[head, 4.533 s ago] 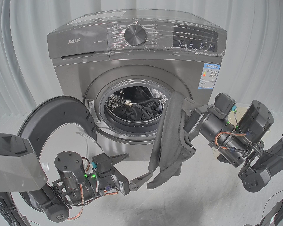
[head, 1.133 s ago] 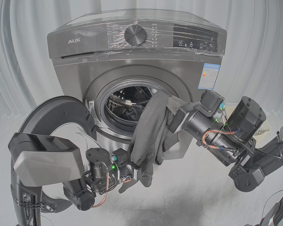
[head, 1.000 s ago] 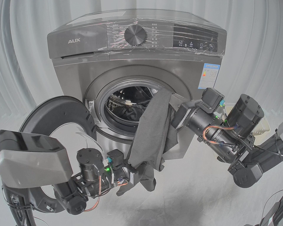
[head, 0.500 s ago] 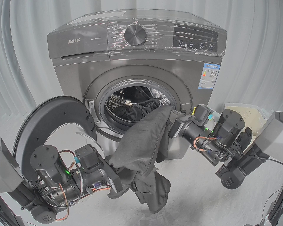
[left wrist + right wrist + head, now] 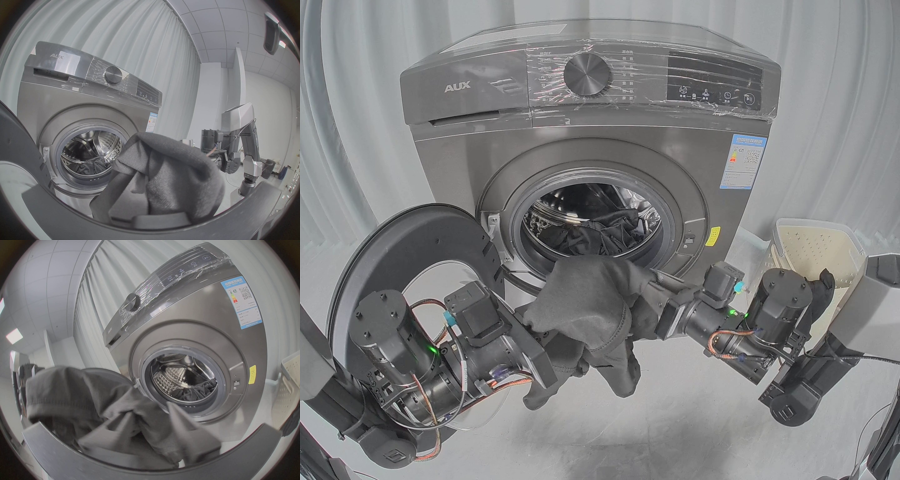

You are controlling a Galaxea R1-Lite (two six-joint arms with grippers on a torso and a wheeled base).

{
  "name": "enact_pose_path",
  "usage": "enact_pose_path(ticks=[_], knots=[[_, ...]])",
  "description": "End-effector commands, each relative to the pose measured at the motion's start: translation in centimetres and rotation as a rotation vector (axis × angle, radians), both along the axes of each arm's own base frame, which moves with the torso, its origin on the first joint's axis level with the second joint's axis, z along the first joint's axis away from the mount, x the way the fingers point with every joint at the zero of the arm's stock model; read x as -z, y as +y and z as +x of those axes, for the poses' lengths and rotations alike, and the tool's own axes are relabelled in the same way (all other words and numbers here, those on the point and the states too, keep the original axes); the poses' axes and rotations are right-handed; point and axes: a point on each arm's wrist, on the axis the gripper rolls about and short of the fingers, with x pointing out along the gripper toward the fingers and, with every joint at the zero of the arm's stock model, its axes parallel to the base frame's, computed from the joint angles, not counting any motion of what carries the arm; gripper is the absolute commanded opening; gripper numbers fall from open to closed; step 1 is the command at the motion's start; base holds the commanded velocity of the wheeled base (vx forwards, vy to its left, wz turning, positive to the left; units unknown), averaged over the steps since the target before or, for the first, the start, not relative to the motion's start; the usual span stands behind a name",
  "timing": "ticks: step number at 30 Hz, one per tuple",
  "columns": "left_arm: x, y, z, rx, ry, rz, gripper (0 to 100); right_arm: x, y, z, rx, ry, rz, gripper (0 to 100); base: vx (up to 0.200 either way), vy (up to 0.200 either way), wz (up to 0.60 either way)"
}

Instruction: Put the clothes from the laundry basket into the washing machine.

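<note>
Garment (image 5: pixel 584 306) dark grey, bunched, sagging before washing machine (image 5: pixel 487 156); left tool (image 5: pixel 550 357) clamped on it, right tool (image 5: pixel 652 305) opening.

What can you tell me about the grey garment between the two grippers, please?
The grey garment is a soft, matte, knit-looking cloth with a stitched hem, bunched into a rounded mound. It hangs in the air between the left gripper and the right gripper, draped over both, with loose folds dangling below the mound. It sits just in front of and slightly below the open mouth of the washing machine, not yet inside it.
</note>
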Motion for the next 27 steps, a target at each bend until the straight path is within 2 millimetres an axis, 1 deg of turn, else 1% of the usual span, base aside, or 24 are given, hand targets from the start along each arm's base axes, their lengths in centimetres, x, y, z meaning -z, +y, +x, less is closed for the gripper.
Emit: enact_pose_path(ticks=[1, 2, 3, 5, 7, 8, 12, 15, 20, 24, 25, 27], knots=[[-0.4, 0.1, 0.2, -0.034, -0.011, -0.015, 0, 1.9, -1.5, -2.9, -0.018, 0.005, -0.164, 100, 0.0, 0.0, 0.0], [-0.4, 0.1, 0.2, -0.034, -0.011, -0.015, 0, 1.9, -1.5, -2.9, -0.018, 0.005, -0.164, 100, 0.0, 0.0, 0.0], [-0.4, 0.2, 0.3, -0.081, -0.008, -0.021, 0, 1.8, -2.6, -4.3, -0.021, 0.017, -0.195, 100, 0.0, 0.0, 0.0], [-0.4, 0.2, 0.3, -0.128, -0.003, -0.025, 0, 1.4, -3.7, -5.4, -0.017, 0.021, -0.198, 100, 0.0, 0.0, 0.0], [-0.4, 0.2, 0.3, -0.167, 0.003, -0.029, 0, 0.9, -4.6, -5.8, 0.001, 0.015, -0.192, 100, 0.0, 0.0, 0.0], [-0.4, 0.2, 0.3, -0.172, 0.004, -0.03, 0, 0.7, -4.7, -5.8, 0.004, 0.011, -0.188, 100, 0.0, 0.0, 0.0], [0.2, 0.3, 0.5, -0.197, 0.027, -0.017, 0, -0.5, -7.0, -5.3, 0.078, -0.014, -0.158, 100, 0.0, 0.0, 0.0], [1.1, 0.1, 0.8, -0.21, 0.059, -0.004, 0, -0.7, -7.3, -5.2, 0.078, -0.016, -0.153, 100, 0.0, 0.0, 0.0], [2.5, -0.3, 1.3, -0.24, 0.109, 0.017, 0, -0.1, -7.4, -5.4, 0.074, 0.008, -0.168, 100, 0.0, 0.0, 0.0], [2.7, -0.6, 1.4, -0.294, 0.116, 0.018, 0, -0.2, -7.6, -5.5, 0.078, 0.004, -0.165, 100, 0.0, 0.0, 0.0], [3.2, -0.7, 1.4, -0.308, 0.125, 0.041, 0, -0.3, -7.7, -5.5, 0.082, 0.002, -0.163, 100, 0.0, 0.0, 0.0], [3.5, -1.1, 1.2, -0.303, 0.132, 0.047, 0, -0.3, -7.9, -5.4, 0.089, 0.001, -0.162, 100, 0.0, 0.0, 0.0]])
